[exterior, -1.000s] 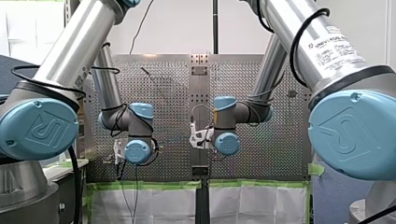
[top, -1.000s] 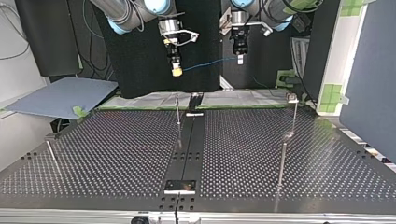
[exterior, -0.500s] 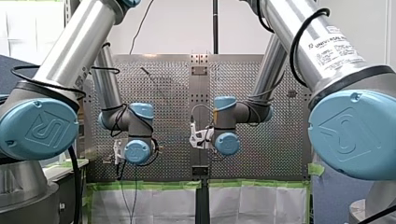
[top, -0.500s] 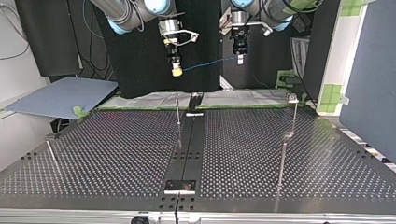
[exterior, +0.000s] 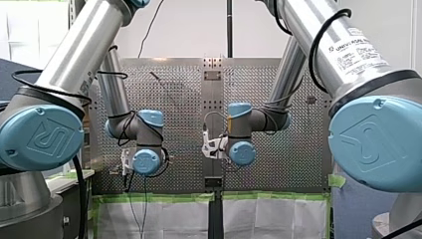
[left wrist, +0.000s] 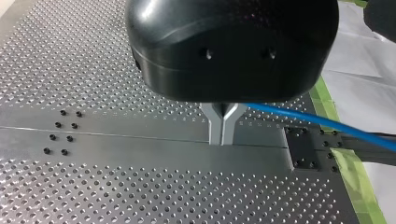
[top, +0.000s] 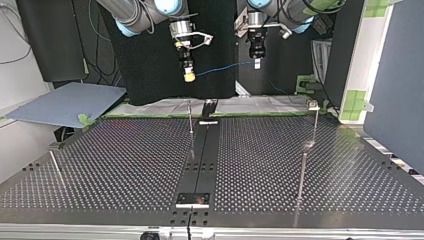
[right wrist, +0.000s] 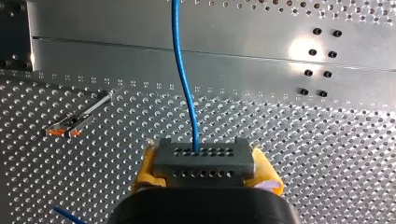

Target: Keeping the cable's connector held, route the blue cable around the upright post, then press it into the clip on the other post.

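Observation:
The blue cable (top: 222,68) hangs taut in the air between my two grippers, high above the perforated table (top: 125,165). My right gripper (right wrist: 204,157), with yellow pads, is shut on the grey connector (right wrist: 204,166), and the cable (right wrist: 184,79) leaves it straight ahead. In the left wrist view, my left gripper (left wrist: 222,139) has its metal fingers shut on the cable (left wrist: 327,123), which trails off to the side. A thin upright post (top: 190,119) stands below my right gripper (top: 189,76). A post with a clip on top (top: 314,106) stands near my left gripper (top: 256,63).
Another thin post (top: 301,172) rises at the top view's right and a short one (top: 55,161) at its left. A dark centre rail (top: 202,155) runs down the table. A clip post with orange marks (right wrist: 74,122) shows beside the right gripper. Green tape (top: 302,82) edges the table.

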Available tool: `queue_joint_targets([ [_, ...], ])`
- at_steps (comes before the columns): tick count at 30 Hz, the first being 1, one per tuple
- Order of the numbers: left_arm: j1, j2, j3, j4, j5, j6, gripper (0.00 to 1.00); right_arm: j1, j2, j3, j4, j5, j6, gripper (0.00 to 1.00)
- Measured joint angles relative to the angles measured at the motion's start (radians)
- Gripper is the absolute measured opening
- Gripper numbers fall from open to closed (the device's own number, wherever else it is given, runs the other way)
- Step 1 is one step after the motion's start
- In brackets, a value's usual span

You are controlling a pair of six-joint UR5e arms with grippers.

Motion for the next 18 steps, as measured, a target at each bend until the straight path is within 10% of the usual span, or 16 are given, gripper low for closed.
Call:
queue_joint_targets([
  [18,-0.008,0.041,0.012,-0.069,0.031,0.028,0.0,0.023,0.033,-0.039,0.013,0.022,-0.005,0.0],
])
